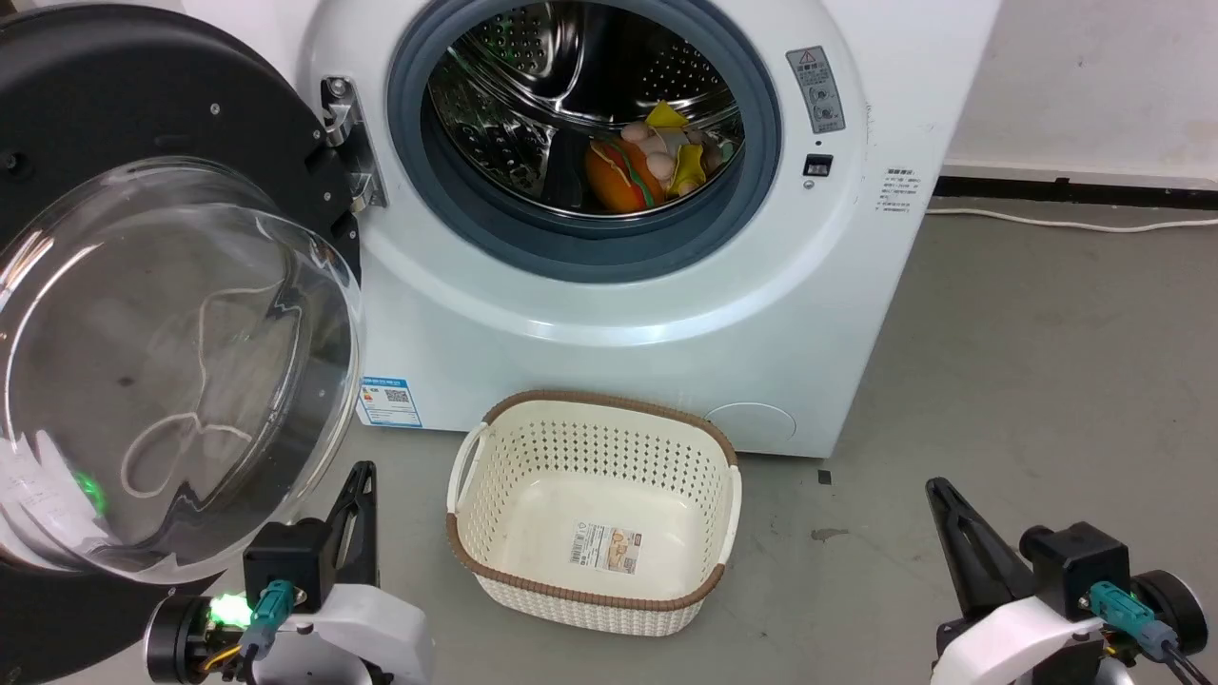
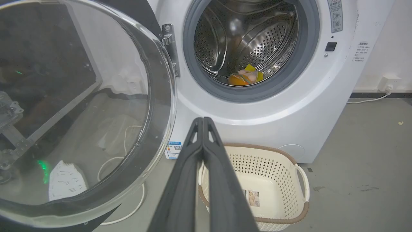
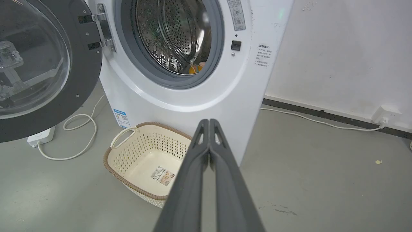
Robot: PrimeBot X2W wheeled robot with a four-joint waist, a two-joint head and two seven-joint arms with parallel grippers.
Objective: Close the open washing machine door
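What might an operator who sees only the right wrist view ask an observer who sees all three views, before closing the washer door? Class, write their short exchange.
Operator: Where is the left gripper?
Observer: In the head view, the left gripper sits low, beside the lower edge of the glass bowl in the open washing machine door.
Operator: Is it open or shut?
Observer: The left wrist view shows its fingers pressed together, so it is shut and holds nothing.
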